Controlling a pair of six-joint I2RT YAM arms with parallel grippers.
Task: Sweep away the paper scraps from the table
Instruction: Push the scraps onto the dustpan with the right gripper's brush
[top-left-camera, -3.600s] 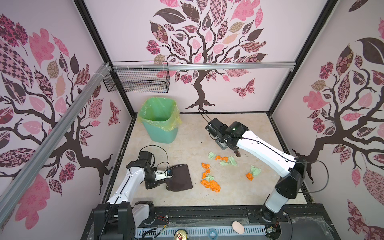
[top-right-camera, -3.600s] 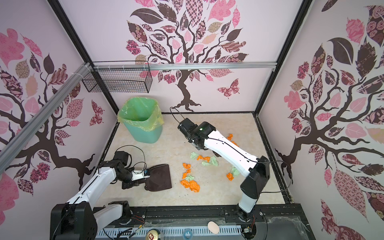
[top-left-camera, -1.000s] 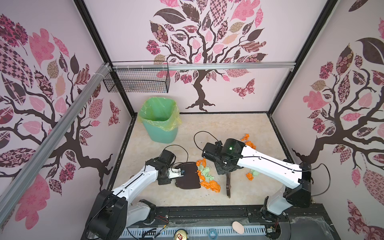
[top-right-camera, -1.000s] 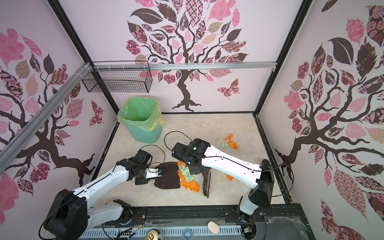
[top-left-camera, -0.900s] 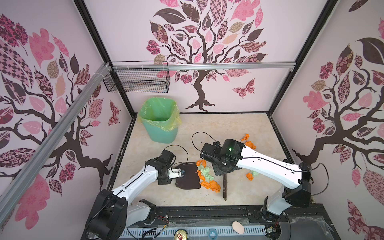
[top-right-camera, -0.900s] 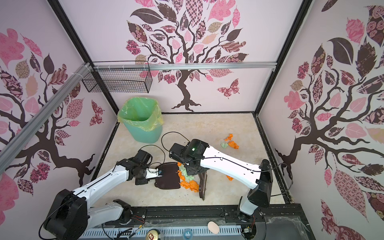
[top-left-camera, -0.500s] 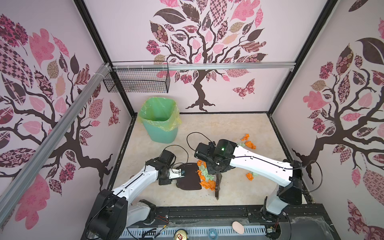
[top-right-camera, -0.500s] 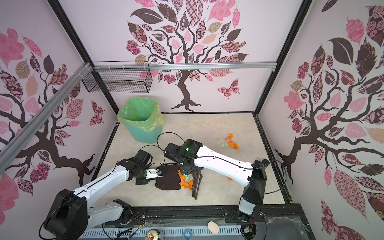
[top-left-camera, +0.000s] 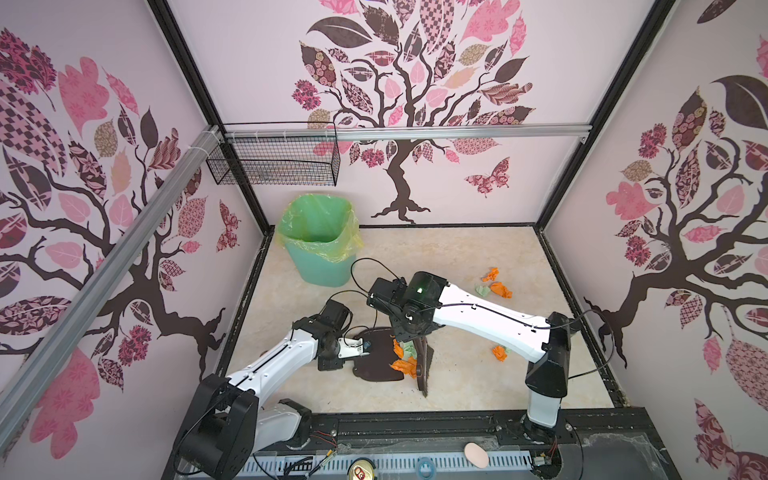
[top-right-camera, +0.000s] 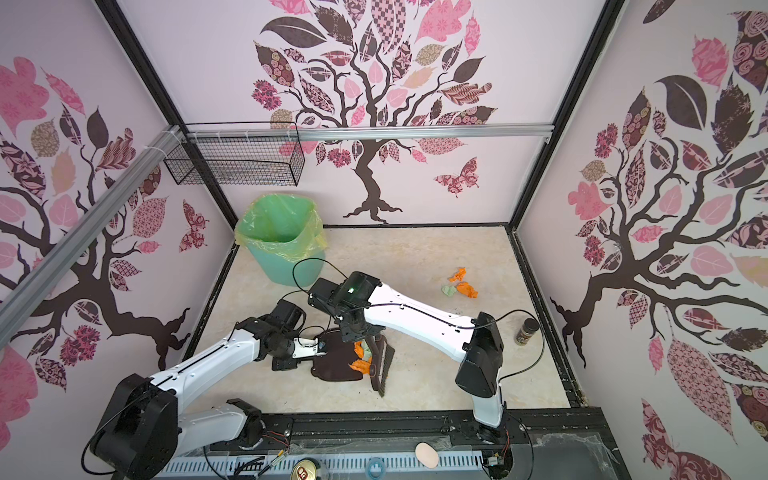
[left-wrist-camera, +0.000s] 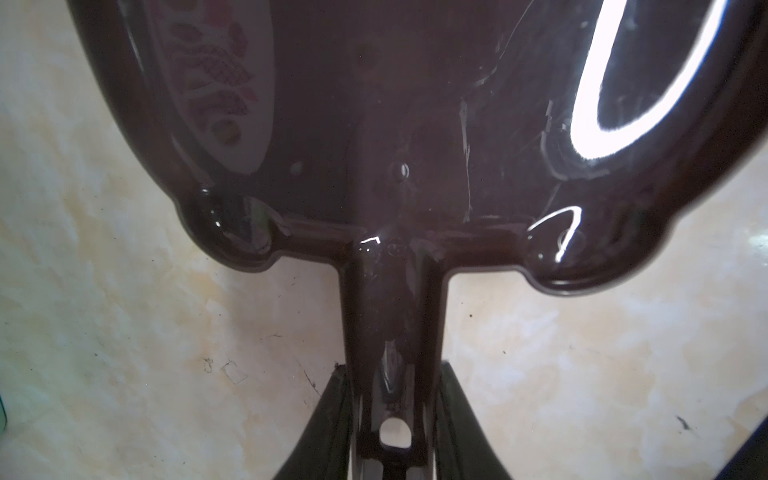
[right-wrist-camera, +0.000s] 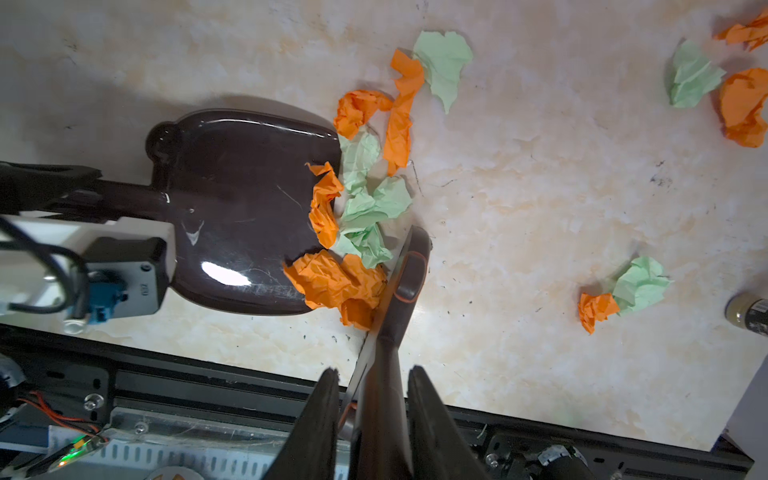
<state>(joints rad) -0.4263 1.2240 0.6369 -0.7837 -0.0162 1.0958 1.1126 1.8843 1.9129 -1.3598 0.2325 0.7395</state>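
Observation:
Orange and pale green paper scraps (right-wrist-camera: 349, 232) are heaped at the lip of a dark brown dustpan (right-wrist-camera: 241, 199), some lying on it. In both top views this heap (top-left-camera: 405, 359) (top-right-camera: 361, 357) lies between the dustpan (top-left-camera: 376, 361) and a dark brush (top-left-camera: 424, 365). My left gripper (left-wrist-camera: 390, 415) is shut on the dustpan's handle (left-wrist-camera: 390, 324). My right gripper (right-wrist-camera: 372, 399) is shut on the brush (right-wrist-camera: 399, 299), whose head presses against the heap. More scraps (top-left-camera: 494, 284) lie far right on the table (top-left-camera: 457, 257), and two (right-wrist-camera: 623, 291) lie by the right arm.
A teal bin with a green liner (top-left-camera: 320, 249) stands at the back left, behind both grippers. A small dark bottle (top-right-camera: 527, 330) stands near the right wall. A wire basket (top-left-camera: 274, 160) hangs on the back rail. The black frame (right-wrist-camera: 208, 386) runs along the front edge.
In the last second my right arm swept the brush leftward and pushed the scraps against the dustpan's lip. The left arm and dustpan shifted slightly.

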